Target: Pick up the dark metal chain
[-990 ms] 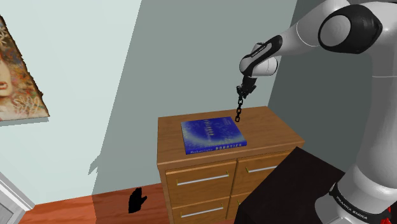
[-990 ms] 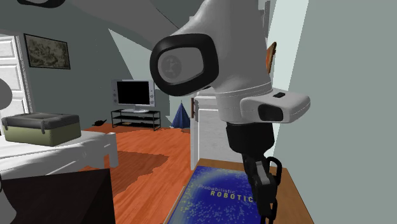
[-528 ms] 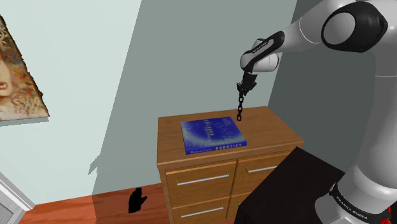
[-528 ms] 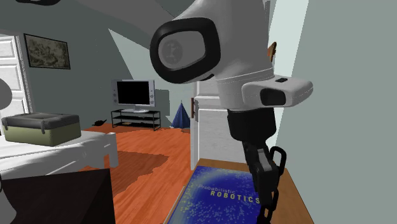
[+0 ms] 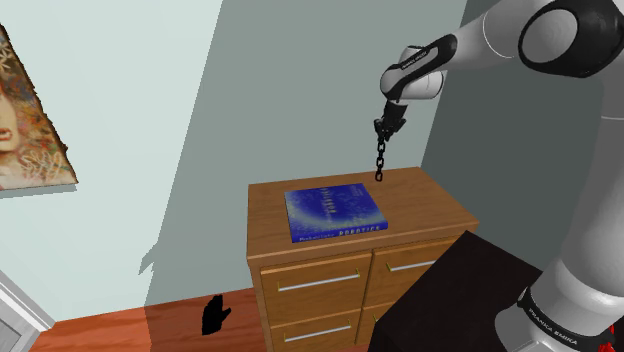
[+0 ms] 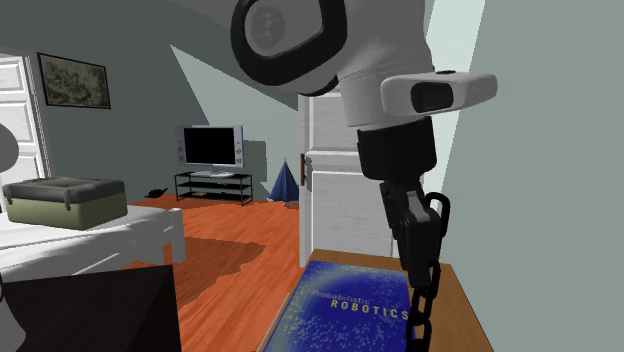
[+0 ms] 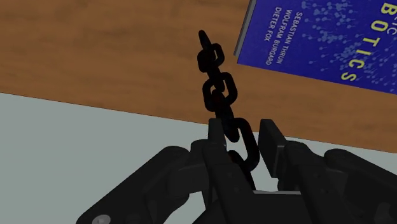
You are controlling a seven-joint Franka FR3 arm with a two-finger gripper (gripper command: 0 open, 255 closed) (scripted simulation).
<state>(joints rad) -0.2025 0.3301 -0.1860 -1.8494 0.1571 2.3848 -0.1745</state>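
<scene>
Your gripper (image 5: 390, 123) clamps the chain (image 5: 379, 158) near its top end — it hangs straight down, long axis vertical, tail near the dresser (image 5: 432, 196).

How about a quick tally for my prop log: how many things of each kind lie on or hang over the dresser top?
Chains: 1, black chain, hanging from the gripper, jaws shut on it.
Books: 1, blue book, lying flat on the dresser.
Total: 2
</scene>
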